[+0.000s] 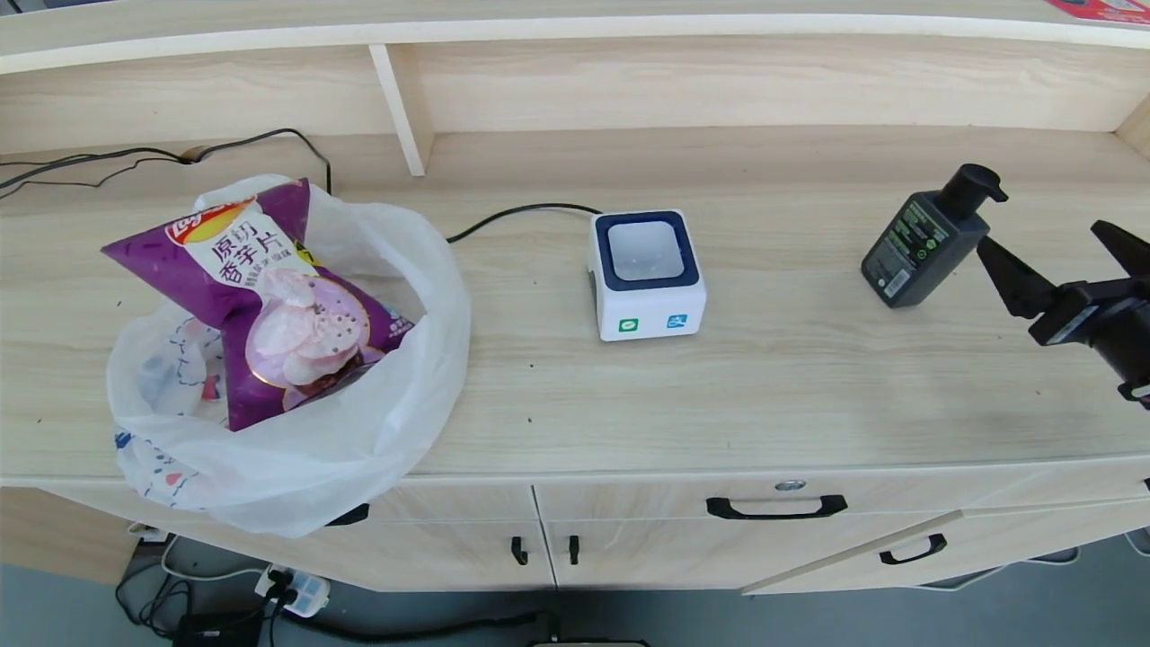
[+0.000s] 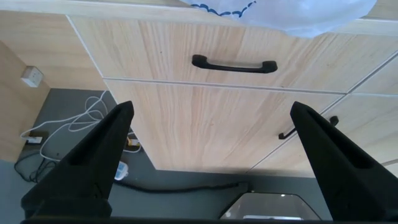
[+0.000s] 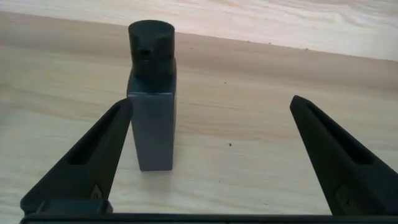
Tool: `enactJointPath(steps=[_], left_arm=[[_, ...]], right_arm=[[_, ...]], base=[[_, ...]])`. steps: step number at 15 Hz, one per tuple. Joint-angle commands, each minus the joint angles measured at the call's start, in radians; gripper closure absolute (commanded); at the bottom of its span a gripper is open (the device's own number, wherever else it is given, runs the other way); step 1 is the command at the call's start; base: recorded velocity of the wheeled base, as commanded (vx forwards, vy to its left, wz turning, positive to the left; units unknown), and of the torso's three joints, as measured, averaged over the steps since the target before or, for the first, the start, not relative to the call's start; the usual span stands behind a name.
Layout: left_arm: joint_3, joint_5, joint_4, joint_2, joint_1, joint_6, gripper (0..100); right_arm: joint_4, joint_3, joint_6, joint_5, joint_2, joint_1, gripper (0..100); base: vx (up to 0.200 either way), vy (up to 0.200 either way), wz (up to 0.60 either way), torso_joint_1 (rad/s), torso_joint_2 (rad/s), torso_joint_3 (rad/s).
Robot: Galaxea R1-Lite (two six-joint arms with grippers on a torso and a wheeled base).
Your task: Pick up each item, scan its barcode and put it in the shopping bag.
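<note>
— Down by the drawers, the left claw (image 2: 211,109) hangs spread and empty. Up top, the right claw (image 1: 1038,235) is spread too, just short of the pump bottle (image 1: 916,247).

— It stands upright at the surface's (image 1: 791,386) right end, long axis vertical, spout toward the claw. I'd centre first, since it sits nearer one finger, then grip the flat body below the pump.

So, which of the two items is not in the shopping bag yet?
The dark pump bottle, upright on the counter beside the right gripper; the purple chips packet already lies in the white bag.
</note>
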Motion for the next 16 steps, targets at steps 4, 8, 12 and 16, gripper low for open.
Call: enactJointPath(steps=[4, 8, 12, 16], left_arm=[[0.0, 0.0, 0.0, 0.0, 0.0, 0.0, 0], [0.0, 0.002, 0.0, 0.0, 0.0, 0.0, 0], [0.0, 0.002, -0.002, 0.0, 0.0, -0.002, 0], [0.0, 0.002, -0.002, 0.0, 0.0, -0.004, 0]], right_arm=[[-0.018, -0.015, 0.013, 0.0, 0.127, 0.115, 0], [-0.016, -0.12, 0.021, -0.002, 0.202, 0.138, 0], [-0.016, -0.229, 0.066, -0.005, 0.268, 0.131, 0], [-0.016, -0.29, 0.078, -0.005, 0.32, 0.1, 0]], base=[[0.0, 0.0, 0.0, 0.0, 0.0, 0.0], [0.0, 0.0, 0.0, 0.0, 0.0, 0.0], [0.0, 0.0, 0.0, 0.0, 0.0, 0.0], [0.0, 0.0, 0.0, 0.0, 0.0, 0.0]])
